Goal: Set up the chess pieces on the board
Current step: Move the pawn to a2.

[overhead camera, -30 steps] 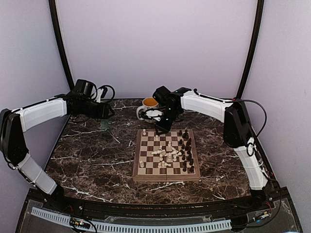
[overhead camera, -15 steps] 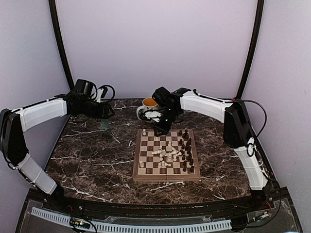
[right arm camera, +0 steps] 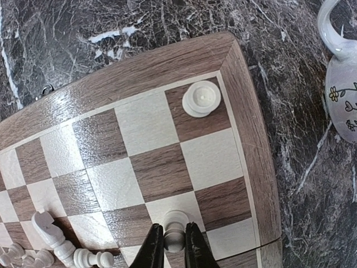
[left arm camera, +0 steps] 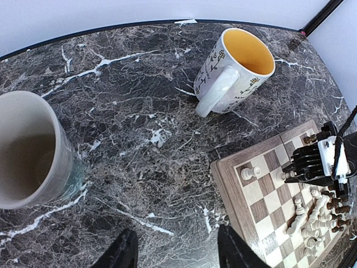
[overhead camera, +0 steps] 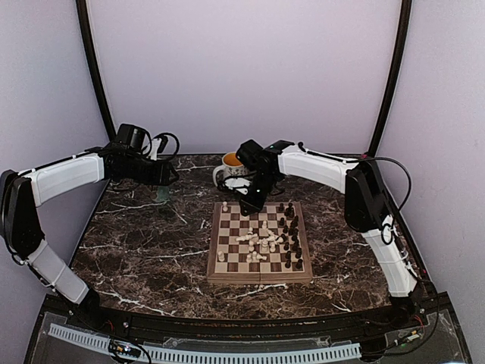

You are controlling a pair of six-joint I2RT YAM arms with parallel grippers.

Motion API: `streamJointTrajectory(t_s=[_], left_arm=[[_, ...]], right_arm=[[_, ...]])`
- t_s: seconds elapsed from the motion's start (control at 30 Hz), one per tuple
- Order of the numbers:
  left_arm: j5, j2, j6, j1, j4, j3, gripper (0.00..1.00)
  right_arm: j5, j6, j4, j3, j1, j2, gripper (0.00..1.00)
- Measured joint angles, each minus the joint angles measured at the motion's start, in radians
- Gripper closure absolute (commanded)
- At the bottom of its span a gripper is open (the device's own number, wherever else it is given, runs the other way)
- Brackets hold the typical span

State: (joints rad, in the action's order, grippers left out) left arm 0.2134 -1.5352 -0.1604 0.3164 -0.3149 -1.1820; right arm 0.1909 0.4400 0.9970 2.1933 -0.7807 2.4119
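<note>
The board [overhead camera: 213,274] lies mid-table with white chess pieces [overhead camera: 260,243] heaped at its centre and dark ones [overhead camera: 292,227] along its right side. My right gripper [overhead camera: 251,203] hangs over the board's far edge. In the right wrist view it [right arm camera: 174,249] is shut on a white chess piece [right arm camera: 174,230] that stands upright on a light square. Another white pawn [right arm camera: 202,99] stands alone on the corner square. My left gripper [overhead camera: 169,176] hovers at the far left; its fingers [left arm camera: 120,254] stand open over bare marble with nothing between them.
A flowered mug [overhead camera: 230,167] with a yellow inside stands just behind the board, close to the right gripper. A grey cup [left arm camera: 29,151] stands on the marble under the left gripper. Dark poles and pale walls ring the table.
The right gripper's jaws have closed onto the white piece at the board's far edge, and that arm has shifted slightly. The left arm has stayed still.
</note>
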Motion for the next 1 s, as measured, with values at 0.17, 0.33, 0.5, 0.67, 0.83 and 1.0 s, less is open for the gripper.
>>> streamJointTrajectory(t_s=[0.17, 0.33, 0.5, 0.67, 0.83, 1.0], left_arm=[[0.003, 0.000, 0.000, 0.000, 0.000, 0.000, 0.49], [0.007, 0.000, 0.000, 0.000, 0.000, 0.000, 0.49], [0.008, 0.000, 0.000, 0.000, 0.000, 0.000, 0.49], [0.008, 0.000, 0.000, 0.000, 0.000, 0.000, 0.49], [0.008, 0.000, 0.000, 0.000, 0.000, 0.000, 0.49], [0.009, 0.000, 0.000, 0.000, 0.000, 0.000, 0.49]], right_arm=[[0.001, -0.005, 0.001, 0.016, 0.000, 0.007, 0.96], [0.001, -0.006, -0.001, 0.071, 0.000, 0.036, 0.99], [0.000, -0.009, -0.005, 0.127, 0.000, 0.063, 1.00], [0.000, -0.010, -0.008, 0.145, 0.000, 0.084, 1.00], [0.006, -0.012, -0.013, 0.158, 0.000, 0.098, 0.99], [0.010, -0.014, -0.015, 0.172, 0.000, 0.107, 0.99]])
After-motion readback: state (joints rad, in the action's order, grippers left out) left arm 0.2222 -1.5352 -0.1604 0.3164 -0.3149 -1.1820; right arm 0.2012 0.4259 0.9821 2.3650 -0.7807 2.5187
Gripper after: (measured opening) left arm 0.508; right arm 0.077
